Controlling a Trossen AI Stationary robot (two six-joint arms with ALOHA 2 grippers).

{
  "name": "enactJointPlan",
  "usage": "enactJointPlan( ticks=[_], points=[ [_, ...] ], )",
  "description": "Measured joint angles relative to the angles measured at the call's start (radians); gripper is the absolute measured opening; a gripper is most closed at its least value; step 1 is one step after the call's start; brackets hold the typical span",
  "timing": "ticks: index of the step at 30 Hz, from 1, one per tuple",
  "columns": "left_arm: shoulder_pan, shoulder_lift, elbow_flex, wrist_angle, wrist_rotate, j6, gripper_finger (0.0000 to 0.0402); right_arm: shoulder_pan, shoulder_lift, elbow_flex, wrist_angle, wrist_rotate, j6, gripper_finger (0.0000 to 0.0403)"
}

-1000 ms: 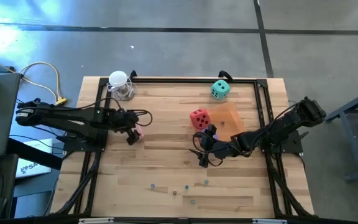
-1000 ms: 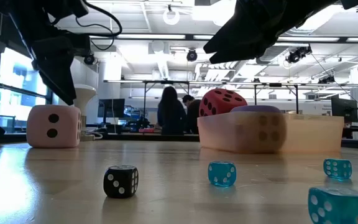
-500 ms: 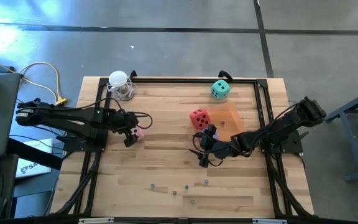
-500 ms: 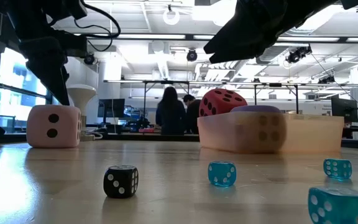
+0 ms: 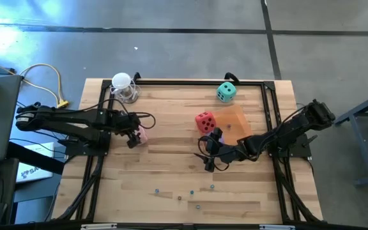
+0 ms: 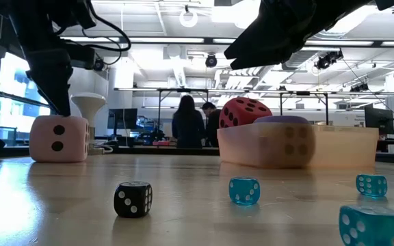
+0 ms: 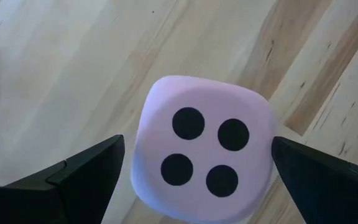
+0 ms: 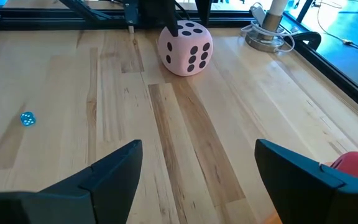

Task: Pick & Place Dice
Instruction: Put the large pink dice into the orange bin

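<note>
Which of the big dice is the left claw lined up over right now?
The pink die: it sits between the open left claw, four pips up. The red die and teal die lie farther off.

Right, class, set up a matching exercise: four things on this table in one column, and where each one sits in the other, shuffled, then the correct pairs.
Things:
1. soft pink die with dark pips
2. soft red die with dark pips
3. soft teal die with dark pips
4. open translucent orange box

Places:
A. near the table's far edge, alone
B. between the left gripper's open jaws
C. lying just right of the red die
D. mid-table, just beyond the right gripper

Pairs: 1-B, 2-D, 3-A, 4-C
</note>
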Motion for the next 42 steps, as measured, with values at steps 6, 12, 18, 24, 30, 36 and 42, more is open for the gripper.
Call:
enactJointPlan(
  ticks=[6, 12, 18, 24, 30, 36, 42],
  points=[
    [-0.004, 0.038, 0.002, 0.016, 0.052, 0.018, 0.0397, 0.000, 0.000, 0.000, 0.000, 0.000, 0.000, 0.0302],
    [-0.018, 0.101, 0.006, 0.024, 0.081, 0.025, 0.0397, 0.000, 0.000, 0.000, 0.001, -0.009, 0.001, 0.0302],
    [-0.018, 0.124, 0.005, 0.023, 0.093, 0.025, 0.0397, 0.000, 0.000, 0.000, 0.002, -0.025, 0.001, 0.0302],
    [-0.018, 0.125, 0.002, 0.019, 0.113, 0.026, 0.0397, 0.000, 0.000, 0.000, 0.001, -0.026, 0.001, 0.0302],
    [-0.018, 0.125, -0.003, 0.032, 0.099, 0.045, 0.0397, 0.000, 0.000, 0.000, 0.001, -0.033, 0.001, 0.0302],
    [-0.029, 0.125, -0.041, 0.100, 0.089, 0.046, 0.0397, 0.000, 0.000, 0.000, 0.001, -0.056, 0.014, 0.0302],
    [-0.053, 0.125, -0.051, 0.108, 0.085, 0.075, 0.0397, 0.000, 0.000, 0.000, 0.001, -0.056, 0.019, 0.0302]
  ],
)
